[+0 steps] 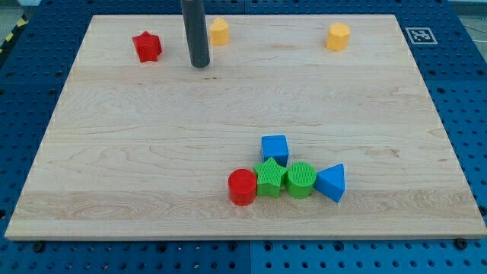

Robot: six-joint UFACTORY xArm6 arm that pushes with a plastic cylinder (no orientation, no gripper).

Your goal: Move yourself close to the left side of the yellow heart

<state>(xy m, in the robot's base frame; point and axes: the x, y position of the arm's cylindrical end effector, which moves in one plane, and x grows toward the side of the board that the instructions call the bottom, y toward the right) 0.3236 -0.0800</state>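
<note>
The yellow heart (218,31) lies near the view's top, left of centre, on the wooden board (152,152). My tip (200,65) rests on the board just below and to the left of the heart, with a small gap between them; the dark rod rises out of the view's top. A red star (147,46) lies further to the view's left of my tip.
A yellow hexagon (338,36) sits at the view's top right. Near the bottom centre stands a cluster: a blue cube (275,148), a red cylinder (243,186), a green star (270,177), a green cylinder (300,180), and a blue triangle (332,183).
</note>
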